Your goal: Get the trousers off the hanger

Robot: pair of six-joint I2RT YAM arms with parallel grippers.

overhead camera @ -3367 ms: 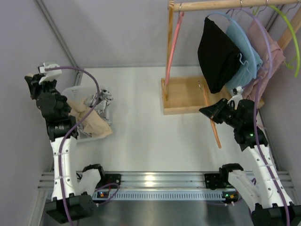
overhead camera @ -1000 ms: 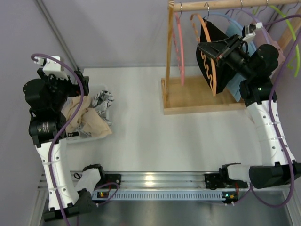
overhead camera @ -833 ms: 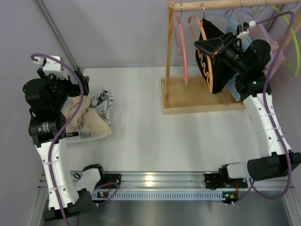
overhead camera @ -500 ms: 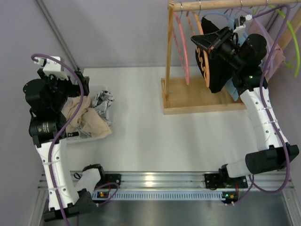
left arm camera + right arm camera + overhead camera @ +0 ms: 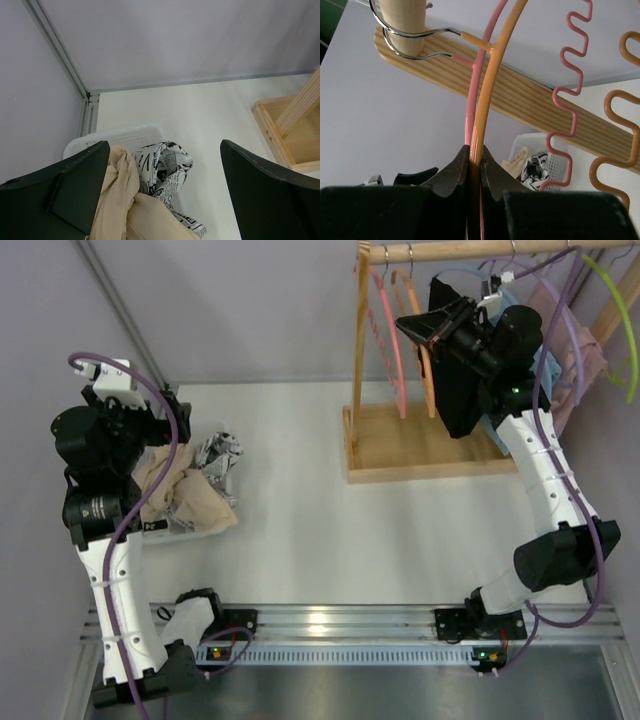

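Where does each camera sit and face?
Top external: above, behind the arms, looking down at the table; both show.
Left wrist: on that arm, over the basket, facing the back wall; open left gripper shows.
Right wrist: up at the rail, looking along the orange hanger; right gripper shut on it.
All three share the basket.

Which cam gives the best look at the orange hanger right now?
Right wrist. The orange hanger fills the frame, from its hook on the wooden rod down into the shut right claw. Top external shows only a thin strip beside the claw. Left wrist misses it.
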